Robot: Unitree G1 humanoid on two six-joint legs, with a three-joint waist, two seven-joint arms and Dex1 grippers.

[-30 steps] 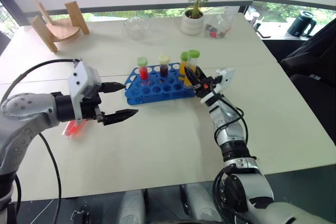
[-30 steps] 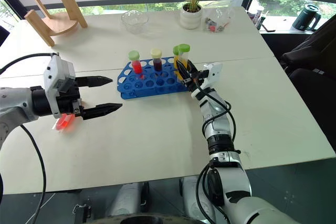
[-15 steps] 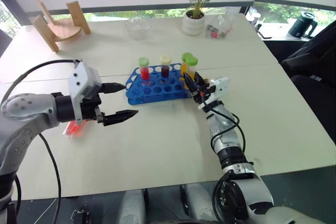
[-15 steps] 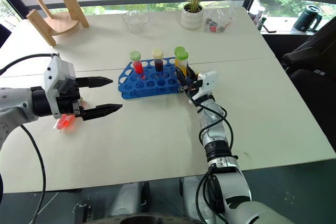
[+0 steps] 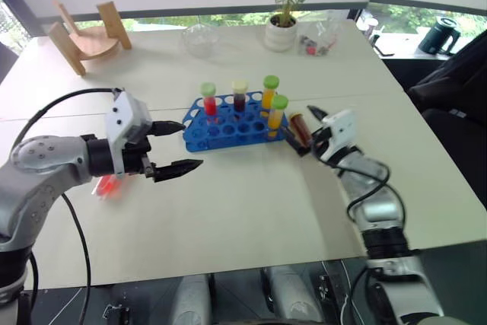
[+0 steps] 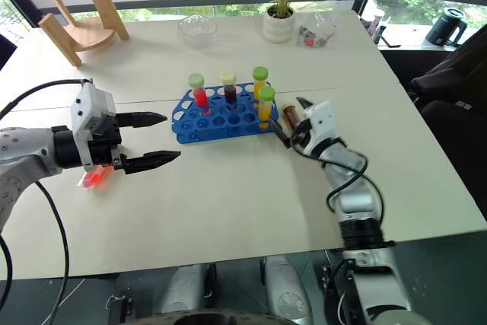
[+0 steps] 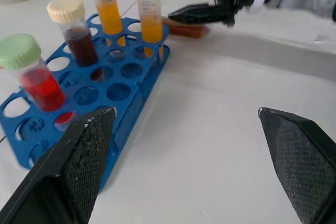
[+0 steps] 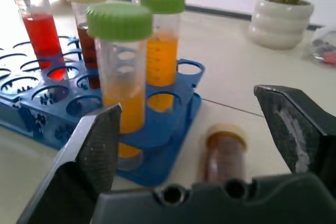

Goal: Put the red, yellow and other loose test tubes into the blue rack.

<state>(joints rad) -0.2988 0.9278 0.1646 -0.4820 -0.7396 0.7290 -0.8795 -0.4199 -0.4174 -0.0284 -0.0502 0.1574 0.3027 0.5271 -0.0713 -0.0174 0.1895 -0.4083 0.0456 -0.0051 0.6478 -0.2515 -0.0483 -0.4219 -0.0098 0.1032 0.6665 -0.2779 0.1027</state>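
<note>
Four tubes stand in the blue rack (image 5: 232,122); two loose tubes lie on the counter (image 5: 251,211).

The rack holds a red tube (image 5: 208,101), a dark tube (image 5: 239,95) and two orange tubes (image 5: 278,114), all upright. A brown tube (image 5: 298,125) lies at the rack's 3 o'clock end, just beside it. The right hand (image 5: 310,129) has its fingers spread wide around that tube without gripping. At 9 o'clock, well apart, the left hand (image 5: 176,145) hovers wide and empty, a red loose tube (image 5: 106,186) lying behind it.
</note>
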